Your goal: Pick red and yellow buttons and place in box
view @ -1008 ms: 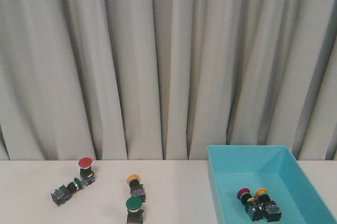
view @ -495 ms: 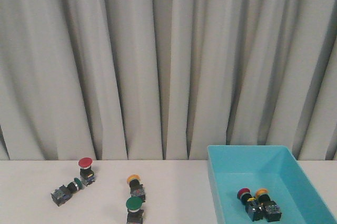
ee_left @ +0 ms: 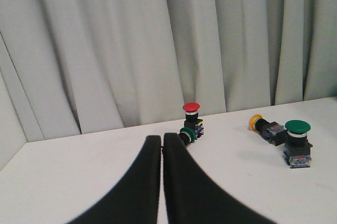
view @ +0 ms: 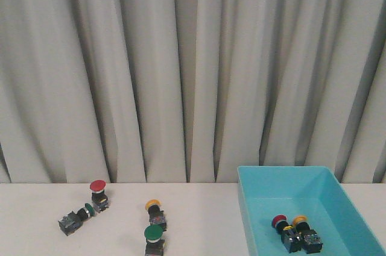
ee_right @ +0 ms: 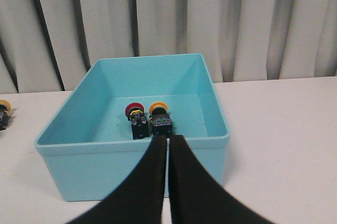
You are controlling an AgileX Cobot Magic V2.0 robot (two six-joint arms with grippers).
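Lighting was bright, even and diffuse; I saw no glare. The curtain (view: 193, 69) folds carried soft vertical shadows, and the tabletop (ee_left: 237, 182) held only faint shadows beside the green button (ee_left: 297, 142). In both wrist views the jaws were dark and blurred, out of focus.

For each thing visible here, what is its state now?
Left tool: shut, empty.
Right tool: shut, empty.
Box: open top, holds two buttons.
Red button in box: on its side.
Yellow button in box: on its side.
Red button on table: upright.
Yellow button on table: on its side.
Near green button: upright.
Far green button: on its side.
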